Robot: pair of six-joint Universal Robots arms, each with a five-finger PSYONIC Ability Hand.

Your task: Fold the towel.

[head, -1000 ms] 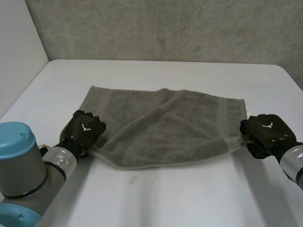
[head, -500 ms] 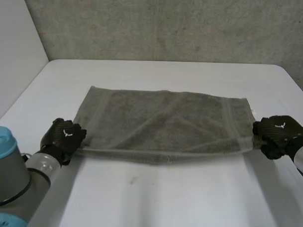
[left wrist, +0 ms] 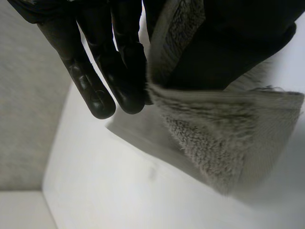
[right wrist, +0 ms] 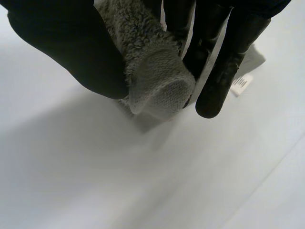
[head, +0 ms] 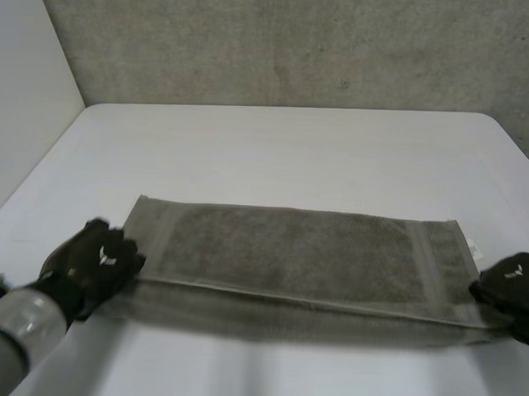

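I see the grey towel [head: 297, 256] pulled taut and wide across the near half of the white counter [head: 284, 146]. My left hand [head: 93, 260] grips its near left corner, fingers [left wrist: 119, 71] pressing the cloth against the thumb. My right hand [head: 515, 289] pinches the near right corner, fingers [right wrist: 224, 62] closed on bunched cloth, with a small white label [right wrist: 240, 83] just beside them.

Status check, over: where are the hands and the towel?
Left robot hand pinching the near left corner, right robot hand the near right corner. Grey terry-cloth towel stretched taut between them. Nothing blocking on the white table.
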